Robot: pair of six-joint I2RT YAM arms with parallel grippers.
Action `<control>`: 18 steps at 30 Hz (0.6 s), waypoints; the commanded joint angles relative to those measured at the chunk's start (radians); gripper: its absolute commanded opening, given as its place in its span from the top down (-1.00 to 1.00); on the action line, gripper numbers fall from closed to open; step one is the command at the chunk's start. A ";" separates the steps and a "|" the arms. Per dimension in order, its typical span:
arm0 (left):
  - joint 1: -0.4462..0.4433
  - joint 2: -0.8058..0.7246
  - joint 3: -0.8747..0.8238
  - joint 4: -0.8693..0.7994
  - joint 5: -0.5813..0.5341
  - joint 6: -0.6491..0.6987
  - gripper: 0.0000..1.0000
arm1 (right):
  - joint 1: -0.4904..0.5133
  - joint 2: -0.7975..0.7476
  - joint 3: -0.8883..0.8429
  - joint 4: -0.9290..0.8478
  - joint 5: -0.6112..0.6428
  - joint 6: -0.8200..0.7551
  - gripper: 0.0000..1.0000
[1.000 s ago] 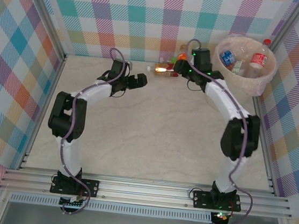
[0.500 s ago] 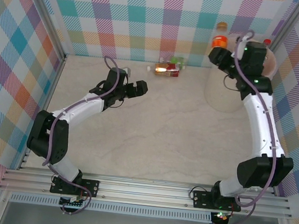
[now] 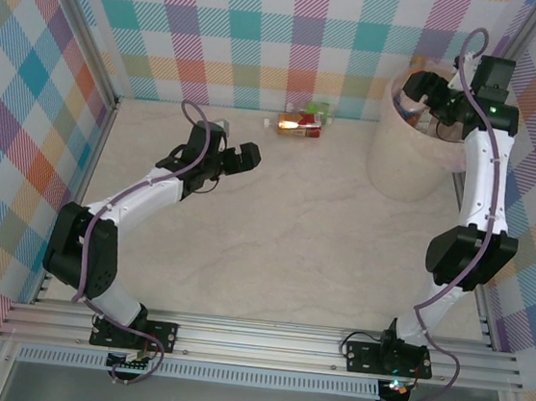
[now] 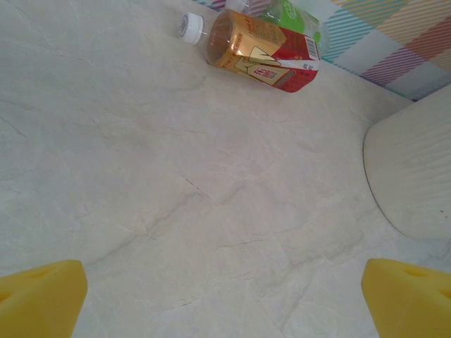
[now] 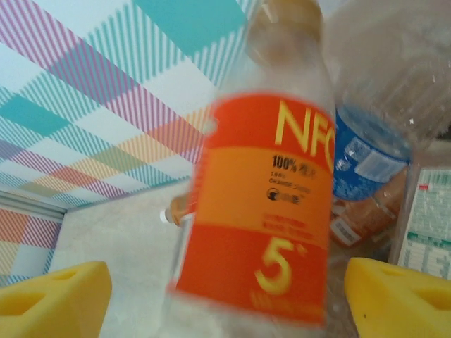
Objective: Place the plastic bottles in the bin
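Cream-pink and ribbed on its outer wall, the bin (image 3: 400,162) stands on the pale marbled table (image 3: 271,259) against the checked back wall (image 3: 267,36). The right gripper (image 3: 422,88) hangs over the bin's mouth, near its rim on the side facing the table's middle. In the right wrist view this gripper (image 5: 227,296) has its yellow pads (image 5: 53,299) spread wide. An orange-labelled bottle (image 5: 257,204) stands upright and blurred between them, and a gap shows on each side, so neither pad grips it. Behind that bottle, inside the bin, lie a blue-labelled bottle (image 5: 366,162) and further bottles too crowded to tell apart. Two more plastic bottles remain on the table to the left of the bin, at the foot of the back wall and well apart from it. One is a tea bottle (image 3: 299,125) with a white cap, lying on its side with the cap pointing away from the bin. The other is a green bottle (image 3: 318,110), just behind it against the wall. The left wrist view shows the same tea bottle (image 4: 255,51), the green bottle (image 4: 296,14) and the bin's wall (image 4: 412,176). The left gripper (image 3: 245,156) hovers over bare table further left of the bin than these two bottles. Its jaws are wide apart and empty, and its pads (image 4: 39,299) sit at the lower corners of its own view.
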 commanded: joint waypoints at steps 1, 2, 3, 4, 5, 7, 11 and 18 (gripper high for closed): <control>-0.006 -0.037 -0.013 -0.023 -0.029 0.001 -1.00 | 0.004 -0.034 0.019 -0.040 0.035 -0.030 -0.85; -0.006 -0.037 -0.014 -0.025 -0.028 0.003 -1.00 | 0.005 -0.040 0.012 -0.032 0.045 -0.030 -0.86; -0.006 -0.035 -0.011 -0.025 -0.030 0.004 -1.00 | 0.005 -0.045 0.008 -0.028 0.046 -0.032 -0.87; -0.006 -0.031 -0.010 -0.023 -0.029 0.004 -1.00 | 0.005 -0.048 0.003 -0.022 0.047 -0.033 -0.88; -0.006 -0.026 -0.007 -0.023 -0.027 0.002 -1.00 | 0.005 -0.047 0.001 -0.019 0.044 -0.033 -0.88; -0.006 -0.015 -0.001 -0.022 -0.022 0.002 -1.00 | 0.005 -0.037 -0.002 -0.017 0.026 -0.034 -0.88; -0.007 0.000 0.006 -0.019 -0.014 0.000 -1.00 | 0.005 -0.017 0.002 -0.022 -0.014 -0.025 -0.92; -0.007 0.037 0.028 -0.011 0.000 0.019 -1.00 | 0.010 -0.079 -0.057 0.021 -0.046 0.002 -0.99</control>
